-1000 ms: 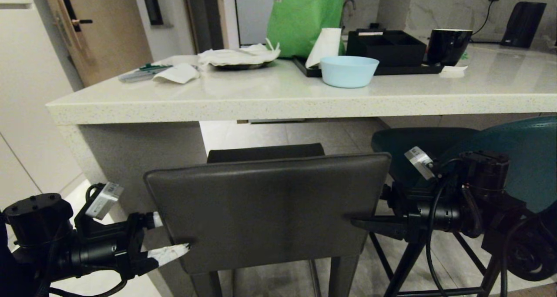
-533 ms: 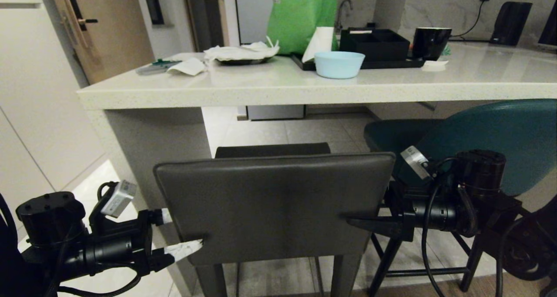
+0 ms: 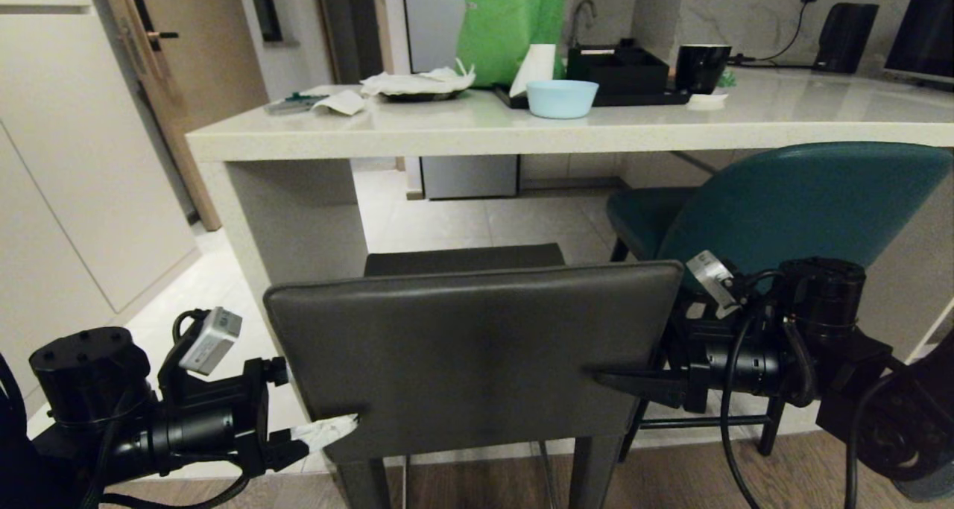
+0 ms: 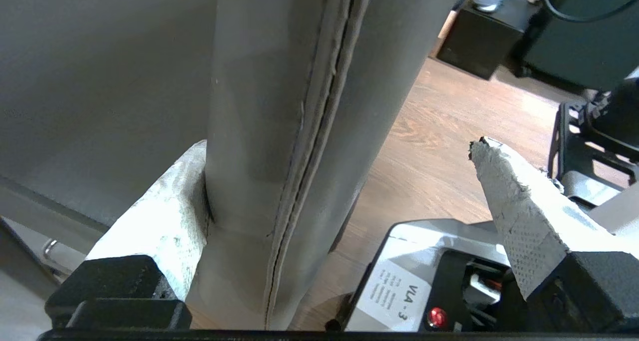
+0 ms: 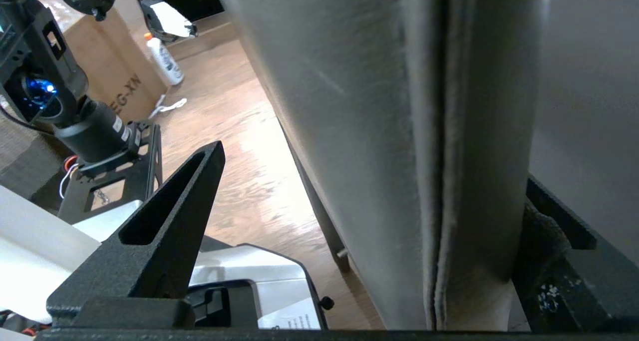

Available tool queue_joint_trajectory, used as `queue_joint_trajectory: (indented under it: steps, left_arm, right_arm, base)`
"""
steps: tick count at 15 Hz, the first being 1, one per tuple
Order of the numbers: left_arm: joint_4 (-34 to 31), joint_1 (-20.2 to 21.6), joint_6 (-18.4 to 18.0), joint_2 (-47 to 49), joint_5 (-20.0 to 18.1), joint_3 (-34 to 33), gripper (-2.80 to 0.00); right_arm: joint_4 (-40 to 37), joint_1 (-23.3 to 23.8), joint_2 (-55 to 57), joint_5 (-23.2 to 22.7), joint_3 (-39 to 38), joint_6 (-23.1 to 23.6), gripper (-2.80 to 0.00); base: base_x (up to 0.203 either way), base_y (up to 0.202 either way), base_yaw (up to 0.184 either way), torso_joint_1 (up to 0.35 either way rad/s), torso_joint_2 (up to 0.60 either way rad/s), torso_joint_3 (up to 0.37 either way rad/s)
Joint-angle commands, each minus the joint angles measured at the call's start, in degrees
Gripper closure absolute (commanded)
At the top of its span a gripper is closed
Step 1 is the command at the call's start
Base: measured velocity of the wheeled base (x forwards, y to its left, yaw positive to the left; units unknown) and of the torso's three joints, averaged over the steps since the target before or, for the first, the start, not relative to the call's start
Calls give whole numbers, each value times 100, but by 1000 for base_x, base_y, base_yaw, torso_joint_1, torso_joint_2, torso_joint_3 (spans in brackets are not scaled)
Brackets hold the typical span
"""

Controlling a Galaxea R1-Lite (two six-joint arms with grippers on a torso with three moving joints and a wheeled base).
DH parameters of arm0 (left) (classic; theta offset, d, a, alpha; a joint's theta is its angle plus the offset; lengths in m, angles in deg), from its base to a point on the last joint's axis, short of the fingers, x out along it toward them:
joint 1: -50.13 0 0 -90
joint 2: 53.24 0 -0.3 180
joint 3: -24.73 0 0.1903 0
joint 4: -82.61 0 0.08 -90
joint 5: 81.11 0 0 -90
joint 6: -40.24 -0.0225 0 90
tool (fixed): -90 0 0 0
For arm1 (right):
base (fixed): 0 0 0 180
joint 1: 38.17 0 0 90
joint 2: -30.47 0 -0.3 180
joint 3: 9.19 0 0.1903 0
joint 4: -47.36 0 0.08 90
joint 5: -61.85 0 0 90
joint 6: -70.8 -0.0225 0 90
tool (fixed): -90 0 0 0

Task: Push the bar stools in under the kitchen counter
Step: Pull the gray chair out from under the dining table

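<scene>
From the head view, the dark grey stool [image 3: 469,360] stands square in front, its seat short of the kitchen counter [image 3: 522,133] and not yet under the slab; the teal stool [image 3: 797,203] stands to the right, its seat nearer the counter's underside. The left gripper [image 3: 320,401] straddles the left edge of the grey backrest, the right gripper [image 3: 633,382] the right edge, both low on the back. What the head view cannot settle, the wrist views do: in the left wrist view the left gripper [image 4: 339,196] is spread wide, one white taped finger lying against the front face of the backrest, the other standing clear behind it; in the right wrist view the right gripper [image 5: 369,191] is likewise spread, one black finger against the front face, the other well apart from the back. So neither claw pinches the stool. The wrist views also show wood flooring [image 4: 429,146], a cardboard box [image 5: 110,71] printed with letters ending "EG-XN", a white bottle [image 5: 164,61] beside it, and a label reading "VLA-3" [image 4: 399,293]. On the worktop sit a pale blue bowl [image 3: 561,97], a black tray [image 3: 618,69], a black mug [image 3: 700,67], a green bag [image 3: 510,21] and crumpled paper [image 3: 417,83].
</scene>
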Motion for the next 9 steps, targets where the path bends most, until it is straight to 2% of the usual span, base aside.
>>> queue_joint_trajectory:
  steps: [1, 9]
  left_arm:
    - [59, -8, 6, -142, -32, -95, -280]
    - [59, 35, -12, -271, 32, -359, -280]
  right_arm:
    - [28, -3, -9, -23, -11, -1, -280]
    - [78, -12, -211, -14, -173, -45, -280]
  base:
    - [-195, 0, 0, -1, 4, 1]
    - [-194, 0, -2, 3, 1, 3]
